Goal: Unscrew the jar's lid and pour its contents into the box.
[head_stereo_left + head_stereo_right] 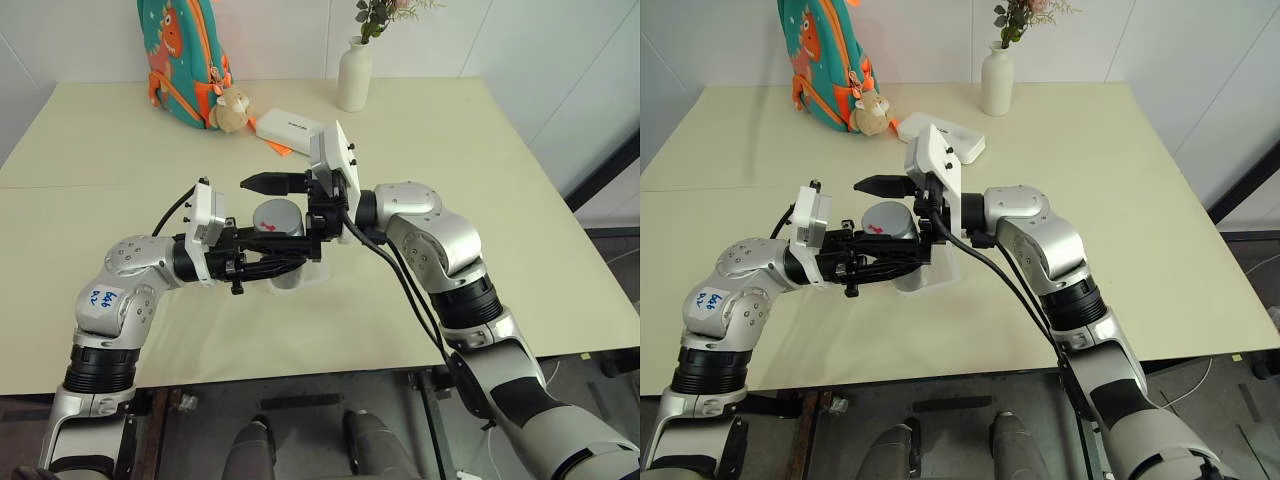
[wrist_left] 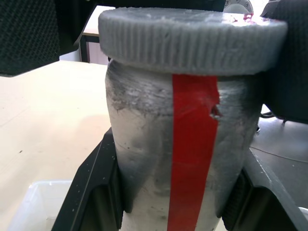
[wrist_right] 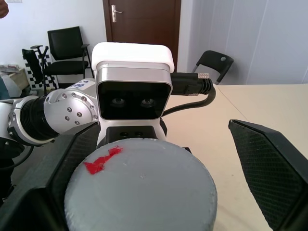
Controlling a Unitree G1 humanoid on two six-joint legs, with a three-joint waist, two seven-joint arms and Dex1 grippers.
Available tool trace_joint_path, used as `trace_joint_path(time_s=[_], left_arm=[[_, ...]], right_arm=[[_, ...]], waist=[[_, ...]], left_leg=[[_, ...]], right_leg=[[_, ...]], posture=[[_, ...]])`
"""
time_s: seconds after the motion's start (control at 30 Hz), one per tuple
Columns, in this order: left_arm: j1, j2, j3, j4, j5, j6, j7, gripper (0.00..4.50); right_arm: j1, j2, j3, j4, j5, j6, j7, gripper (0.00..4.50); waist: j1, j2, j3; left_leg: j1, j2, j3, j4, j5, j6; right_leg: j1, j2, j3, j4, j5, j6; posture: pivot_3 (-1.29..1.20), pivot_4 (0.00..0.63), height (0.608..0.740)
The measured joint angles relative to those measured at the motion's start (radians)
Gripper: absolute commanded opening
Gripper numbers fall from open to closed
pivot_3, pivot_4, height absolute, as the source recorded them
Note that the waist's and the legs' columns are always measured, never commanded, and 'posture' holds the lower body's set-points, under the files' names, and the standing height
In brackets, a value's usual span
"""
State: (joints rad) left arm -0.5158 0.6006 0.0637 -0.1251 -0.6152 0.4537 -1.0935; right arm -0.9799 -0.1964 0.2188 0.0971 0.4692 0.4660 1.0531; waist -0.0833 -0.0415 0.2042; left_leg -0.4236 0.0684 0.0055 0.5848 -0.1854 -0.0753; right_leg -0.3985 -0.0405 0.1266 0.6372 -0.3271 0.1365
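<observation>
The left claw [image 2: 175,211] is clamped on the jar [image 2: 183,159], holding it upright above the counter [image 1: 420,150] with the grey lid [image 2: 192,36] screwed on, and the box [image 1: 940,268] sits on the counter just under the jar. The right claw [image 3: 144,159] stands wide, one finger on each side of the lid without gripping it. At the far edge of the counter stand a backpack [image 1: 185,55], a white vase [image 1: 354,75] and a white case [image 1: 288,127]
</observation>
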Motion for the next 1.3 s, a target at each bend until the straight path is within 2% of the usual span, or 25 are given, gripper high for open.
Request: trace_joint_path(time_s=[0.27, 0.4, 0.5, 0.6, 0.7, 1.0, 1.3], left_arm=[[-0.004, 0.002, 0.007, 0.02, 0.004, 0.0, 0.017, 2.0], [0.003, 0.005, 0.007, 0.003, -0.006, -0.002, -0.008, 2.0], [0.008, 0.008, 0.008, -0.004, -0.006, -0.005, -0.014, 2.0], [0.008, 0.009, 0.008, -0.007, -0.006, -0.01, -0.017, 2.0], [0.008, 0.01, 0.008, -0.006, -0.003, -0.019, -0.02, 2.0], [0.007, 0.011, 0.008, 0.017, 0.033, -0.045, 0.003, 2.0], [0.002, 0.008, 0.003, 0.02, 0.049, -0.059, 0.014, 2.0]], right_arm=[[-0.003, -0.128, -0.039, 0.025, 0.036, -0.032, 0.105, 4.47], [0.028, -0.238, -0.16, 0.05, 0.09, -0.014, 0.156, 4.47], [0.04, -0.26, -0.18, 0.049, 0.107, 0.013, 0.185, 4.47], [0.049, -0.253, -0.176, 0.028, 0.123, 0.041, 0.202, 4.47], [0.049, -0.2, -0.166, -0.025, 0.148, 0.063, 0.195, 4.47], [0.008, -0.06, -0.096, -0.066, 0.116, 0.083, 0.05, 4.47], [-0.017, -0.023, -0.043, -0.03, 0.044, 0.067, 0.006, 4.47]], waist=[[0.002, 0.0, 0.0], [0.004, 0.0, 0.0], [-0.005, 0.0, 0.0], [-0.008, 0.002, 0.001], [-0.006, 0.002, 0.001], [0.001, 0.002, 0.001], [-0.002, 0.002, 0.001]], left_leg=[[0.0, 0.0, 0.0, 0.0, 0.0, 0.0], [0.0, 0.0, 0.0, 0.0, 0.0, 0.0], [0.0, 0.0, 0.0, 0.0, 0.0, 0.0], [0.001, 0.0, 0.0, 0.0, 0.0, 0.0], [0.0, 0.0, 0.0, 0.0, 0.0, 0.0], [0.0, 0.0, 0.0, 0.0, 0.0, 0.0], [0.0, 0.0, 0.0, 0.0, 0.0, 0.0]], right_leg=[[0.0, 0.0, 0.0, 0.0, 0.0, 0.0], [0.0, 0.0, 0.0, -0.001, 0.0, 0.0], [0.0, 0.0, 0.001, -0.001, 0.0, 0.0], [0.0, 0.0, 0.001, 0.0, 0.0, 0.0], [0.0, 0.0, 0.001, 0.0, 0.0, 0.0], [0.0, 0.0, 0.001, 0.0, 0.0, 0.0], [0.0, 0.0, 0.001, 0.0, 0.0, 0.0]], posture=[[0.0, 0.15, 0.74], [0.0, 0.15, 0.74], [0.0, 0.15, 0.74], [0.0, 0.15, 0.74], [0.0, 0.15, 0.74], [0.0, 0.15, 0.74], [0.0, 0.15, 0.74]])
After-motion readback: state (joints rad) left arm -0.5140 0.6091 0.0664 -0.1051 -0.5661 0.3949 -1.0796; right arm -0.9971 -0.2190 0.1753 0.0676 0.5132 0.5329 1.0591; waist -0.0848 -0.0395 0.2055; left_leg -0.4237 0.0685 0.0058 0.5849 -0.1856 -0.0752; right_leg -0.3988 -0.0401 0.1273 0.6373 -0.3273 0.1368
